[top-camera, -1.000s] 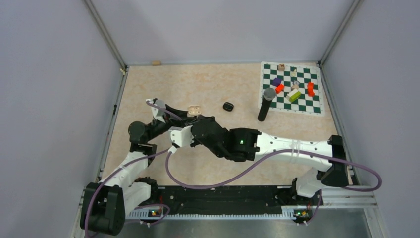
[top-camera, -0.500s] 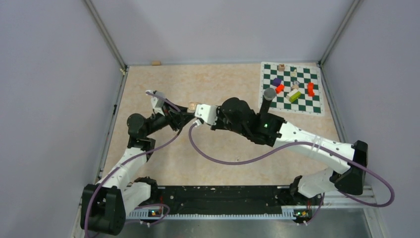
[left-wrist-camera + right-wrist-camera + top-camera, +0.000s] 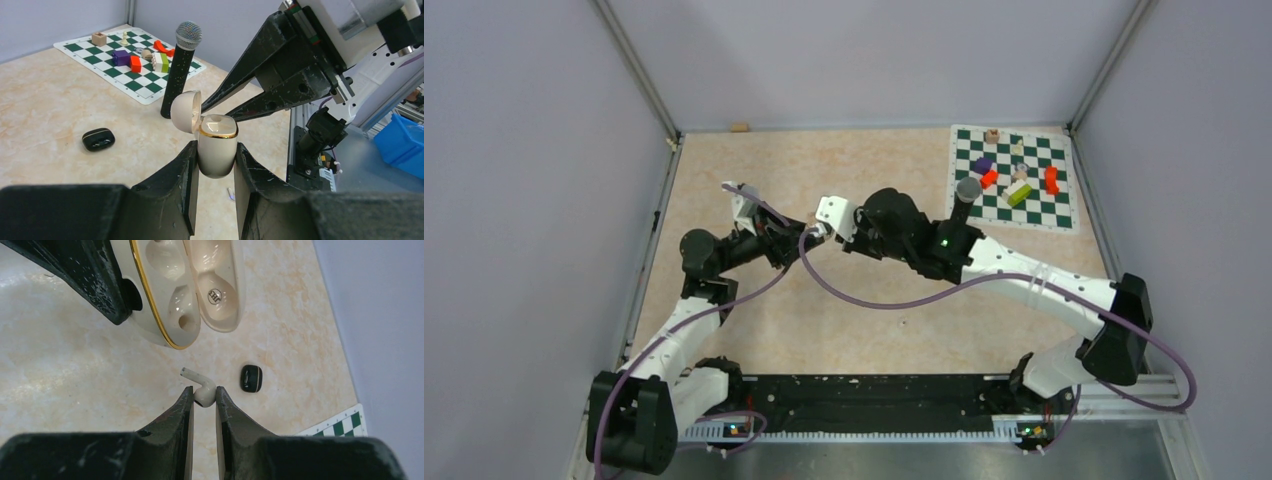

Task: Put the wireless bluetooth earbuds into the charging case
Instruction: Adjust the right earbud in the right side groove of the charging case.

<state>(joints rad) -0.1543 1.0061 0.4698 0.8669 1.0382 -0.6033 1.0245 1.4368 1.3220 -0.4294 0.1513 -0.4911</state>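
Whitish plastic is sitting pinched between the narrowed black fingers of my right gripper: a small stemmed earbud, hanging close to the case mouth without touching it. My left gripper is clamping the cream, gold-rimmed charging case upright above the table, lid swung open. Farther out, a small black oval case is lying on the beige marbled tabletop, with a black microphone standing beyond it.

Glossy cream plastic on the charging case, a shiny gold band round its rim; the earbud gleams smooth white, and the black fingers look matt, scuffed.
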